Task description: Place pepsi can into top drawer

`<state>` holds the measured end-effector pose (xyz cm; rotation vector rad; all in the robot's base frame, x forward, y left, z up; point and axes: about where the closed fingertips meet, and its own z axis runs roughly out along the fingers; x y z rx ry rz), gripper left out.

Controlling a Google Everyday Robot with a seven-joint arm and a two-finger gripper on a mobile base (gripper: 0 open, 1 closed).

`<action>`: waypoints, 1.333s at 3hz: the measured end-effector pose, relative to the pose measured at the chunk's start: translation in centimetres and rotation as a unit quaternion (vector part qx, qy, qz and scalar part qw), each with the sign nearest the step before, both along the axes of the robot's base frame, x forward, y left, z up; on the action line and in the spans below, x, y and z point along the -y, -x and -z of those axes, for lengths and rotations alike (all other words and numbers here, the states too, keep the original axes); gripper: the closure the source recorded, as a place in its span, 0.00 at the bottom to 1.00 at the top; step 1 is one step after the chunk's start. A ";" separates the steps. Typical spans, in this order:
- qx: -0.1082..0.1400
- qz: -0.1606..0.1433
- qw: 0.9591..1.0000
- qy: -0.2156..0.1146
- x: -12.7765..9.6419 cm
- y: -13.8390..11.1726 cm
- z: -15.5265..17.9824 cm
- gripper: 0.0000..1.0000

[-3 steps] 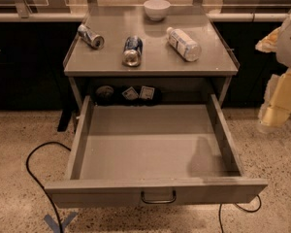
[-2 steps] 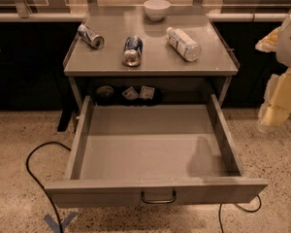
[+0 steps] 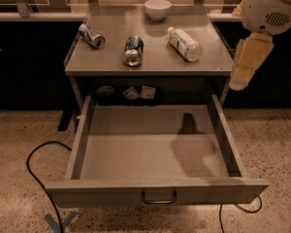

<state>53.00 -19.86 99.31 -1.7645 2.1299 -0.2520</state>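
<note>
The pepsi can (image 3: 133, 50) is dark blue and lies on its side in the middle of the grey table top (image 3: 150, 64), its silver end towards me. The top drawer (image 3: 106, 194) is pulled wide open below the table top, and nothing lies inside it. Its dark pull handle (image 3: 159, 197) is centred on the front panel. My gripper (image 3: 246, 59) hangs cream-coloured at the right edge of the table, under the white arm joint (image 3: 271, 6). It is well to the right of the can, above the drawer's right wall, and holds nothing.
A silver can (image 3: 91, 36) lies at the table's left, a clear plastic bottle (image 3: 184, 43) at the right, and a white bowl (image 3: 157, 8) at the back. Small items (image 3: 138, 93) sit on the shelf behind the drawer. A black cable (image 3: 36, 171) loops over the floor on the left.
My arm and gripper have moved left and up, from beside the drawer to the table's right edge. Their shadow in the drawer shifted left. The can and drawer have not moved.
</note>
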 end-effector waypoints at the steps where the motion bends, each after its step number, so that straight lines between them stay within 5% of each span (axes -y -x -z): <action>1: 0.020 -0.009 1.000 0.005 -1.3 -6.2 -0.3 0.00; 2: 0.022 -0.018 1.000 -0.013 -2.6 -11.4 0.8 0.00; 3: -0.003 -0.072 0.996 -0.043 -6.0 -14.7 2.7 0.00; 4: -0.003 -0.072 0.996 -0.043 -6.0 -14.7 2.7 0.00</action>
